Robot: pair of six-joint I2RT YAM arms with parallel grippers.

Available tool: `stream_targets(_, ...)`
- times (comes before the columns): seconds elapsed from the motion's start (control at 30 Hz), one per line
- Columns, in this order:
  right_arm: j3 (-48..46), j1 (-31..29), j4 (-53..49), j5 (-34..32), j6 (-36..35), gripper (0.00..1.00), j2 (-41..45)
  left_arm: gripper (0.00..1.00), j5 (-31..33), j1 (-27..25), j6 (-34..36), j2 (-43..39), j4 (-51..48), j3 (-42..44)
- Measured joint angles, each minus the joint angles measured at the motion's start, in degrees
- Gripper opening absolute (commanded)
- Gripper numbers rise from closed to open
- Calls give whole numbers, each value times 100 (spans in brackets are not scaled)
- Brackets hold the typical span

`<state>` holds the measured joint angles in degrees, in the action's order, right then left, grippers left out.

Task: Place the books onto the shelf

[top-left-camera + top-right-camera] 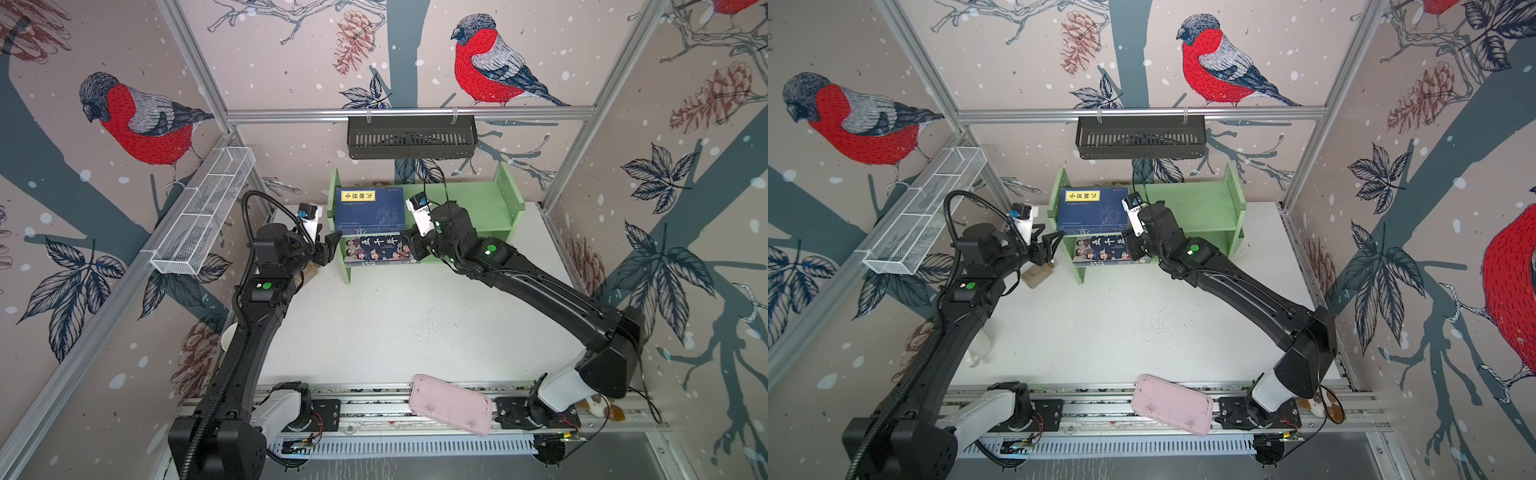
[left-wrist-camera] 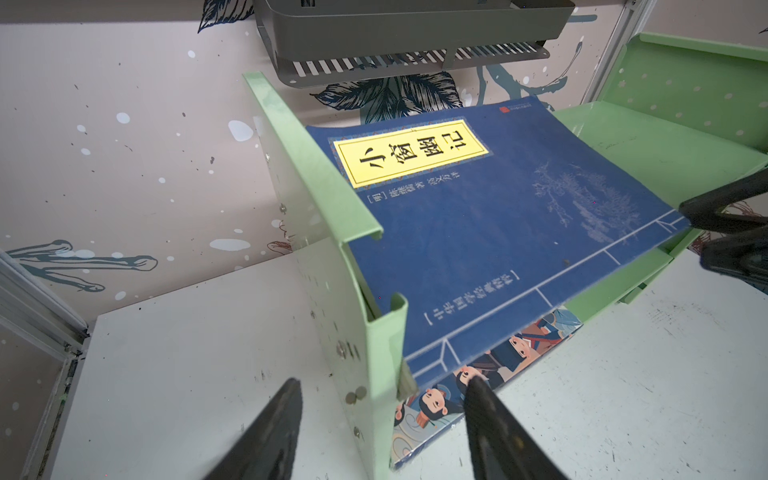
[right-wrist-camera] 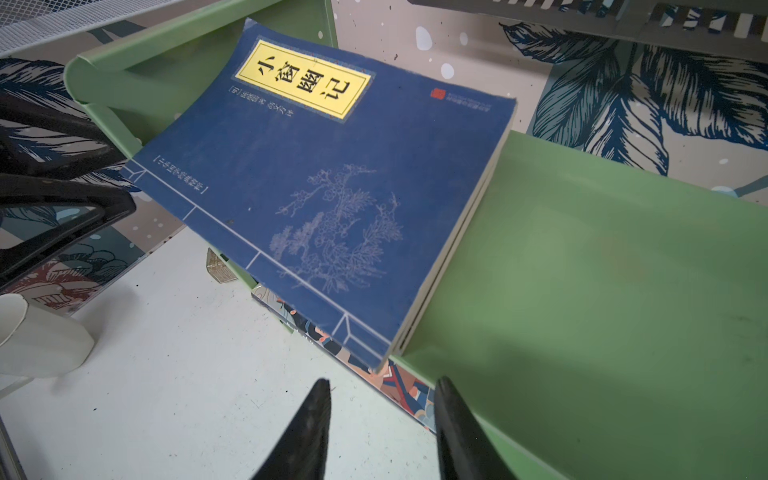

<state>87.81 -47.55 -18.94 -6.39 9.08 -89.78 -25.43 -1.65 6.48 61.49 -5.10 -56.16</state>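
All the books in view already sit on the green shelf, upper middle of both top views. The navy stack lies flat at the left end of the upper tier. The cartoon book is on the tier below, poking out forward. None shows on the counter. The left gripper and right gripper flank them, jaws apart and empty. Probably only nudging the overhanging books inward remains.
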Motion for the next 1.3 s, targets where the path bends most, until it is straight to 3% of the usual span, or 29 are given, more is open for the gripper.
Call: stream_targets(1.3, 330, -2, -46, 0, -109, 41, -315, 62, 17, 0, -2, 35, 22, 24)
